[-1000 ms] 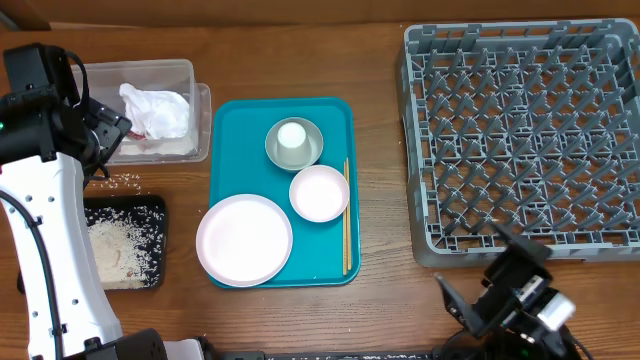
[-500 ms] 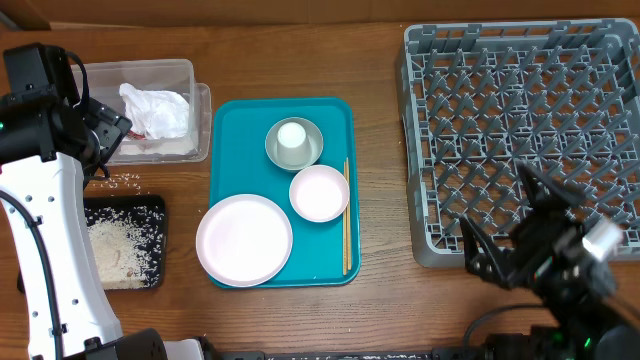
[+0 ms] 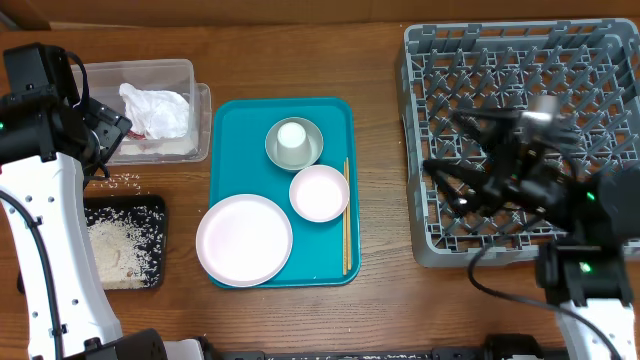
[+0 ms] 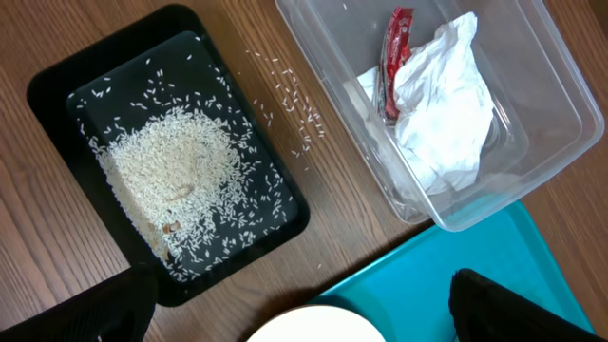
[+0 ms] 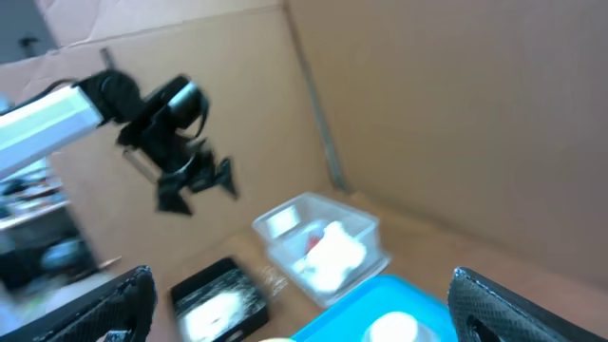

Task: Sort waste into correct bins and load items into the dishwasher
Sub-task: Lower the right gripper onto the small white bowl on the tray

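A crumpled napkin (image 3: 157, 110) and a red wrapper (image 4: 395, 47) lie in the clear tub (image 3: 195, 75). Rice (image 3: 118, 250) fills the black tray (image 3: 152, 211). On the teal tray (image 3: 235, 125) sit the large plate (image 3: 244, 240), the smaller dish (image 3: 319, 193), the grey bowl (image 3: 273, 152) with the cup (image 3: 292, 137) in it, and the chopsticks (image 3: 347, 220). My left gripper (image 3: 100, 135) hangs open above the tub's left end, holding nothing. Blurred, my right gripper (image 3: 445, 160) stands open and empty over the left part of the dishwasher rack (image 3: 600, 60), pointing toward the teal tray.
Loose rice grains (image 3: 122, 181) are scattered on the wood between the tub and the black tray. A cardboard wall (image 5: 427, 95) stands behind the table. The left arm's white body (image 3: 50, 250) runs along the table's left edge.
The right arm has swung up from the table's front edge to over the rack's left side, its gripper now facing the teal tray. The left arm has not moved.
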